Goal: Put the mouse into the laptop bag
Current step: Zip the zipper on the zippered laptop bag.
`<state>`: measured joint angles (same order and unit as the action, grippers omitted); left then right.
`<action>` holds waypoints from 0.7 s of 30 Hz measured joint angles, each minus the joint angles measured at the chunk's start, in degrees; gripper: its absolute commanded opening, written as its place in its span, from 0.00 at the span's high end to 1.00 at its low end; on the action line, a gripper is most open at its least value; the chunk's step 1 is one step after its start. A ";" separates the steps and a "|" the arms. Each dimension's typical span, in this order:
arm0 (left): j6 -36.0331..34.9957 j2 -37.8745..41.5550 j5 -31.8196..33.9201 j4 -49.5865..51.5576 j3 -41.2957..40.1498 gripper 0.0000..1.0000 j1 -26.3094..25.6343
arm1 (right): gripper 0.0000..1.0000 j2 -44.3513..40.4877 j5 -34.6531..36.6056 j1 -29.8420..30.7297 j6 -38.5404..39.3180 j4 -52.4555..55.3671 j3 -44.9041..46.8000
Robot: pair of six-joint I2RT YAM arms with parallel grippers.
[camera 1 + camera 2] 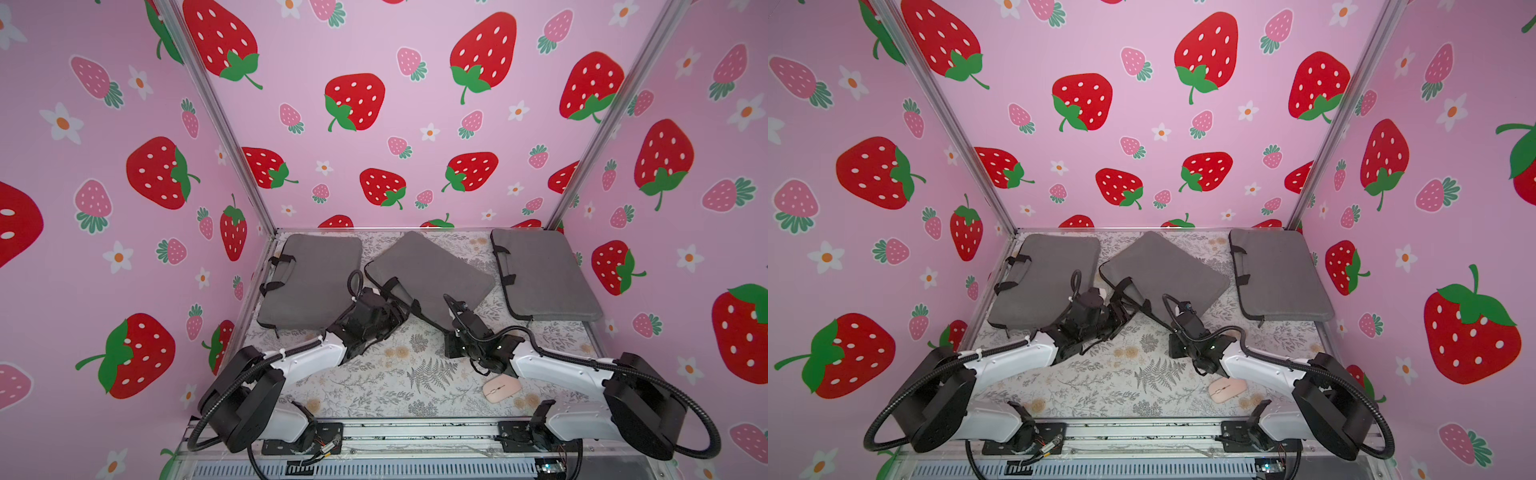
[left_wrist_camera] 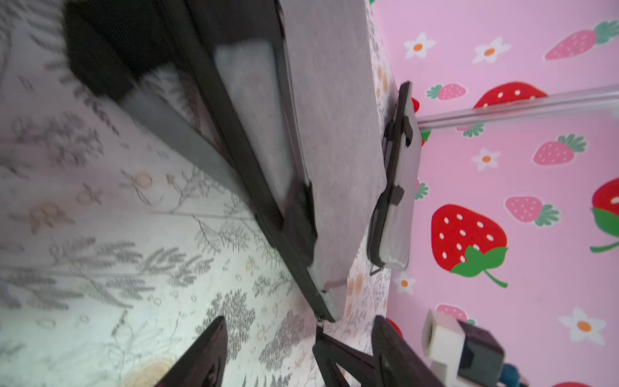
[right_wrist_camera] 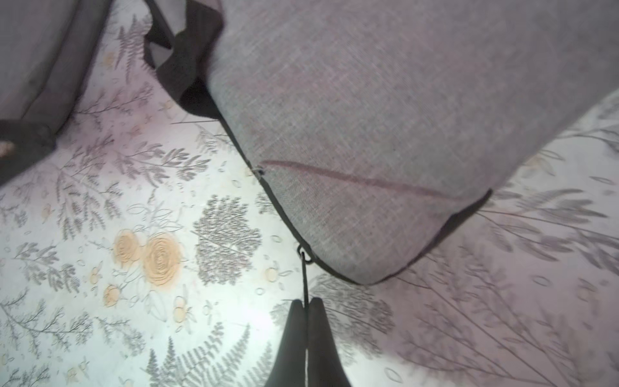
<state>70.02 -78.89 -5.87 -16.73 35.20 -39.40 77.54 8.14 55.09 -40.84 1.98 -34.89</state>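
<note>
The pink mouse (image 1: 502,388) (image 1: 1227,390) lies on the flowered table near the front, beside my right arm. The grey laptop bag (image 1: 432,274) (image 1: 1167,270) (image 2: 335,134) (image 3: 368,117) lies at an angle in the middle. My right gripper (image 3: 305,303) (image 1: 451,337) is shut on the bag's thin black zipper pull (image 3: 304,268) (image 2: 318,326) at its near corner. Along the bag's zipped edge, near its handle (image 1: 399,291), my left gripper (image 2: 299,325) (image 1: 395,316) stands open with nothing between its fingers.
A second grey bag (image 1: 311,282) lies at the back left, and a third (image 1: 544,274) at the back right. Strawberry-print walls close in three sides. A metal rail (image 1: 395,432) runs along the front edge.
</note>
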 measured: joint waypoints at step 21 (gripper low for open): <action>3.96 -20.20 -1.55 -23.26 -2.32 1.00 -2.32 | 1.00 8.13 5.66 13.14 0.07 -4.81 -3.45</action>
<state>73.97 -99.09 -7.42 -39.99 32.88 -41.71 85.67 13.80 68.23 -40.77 -2.83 -38.35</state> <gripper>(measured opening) 0.107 0.041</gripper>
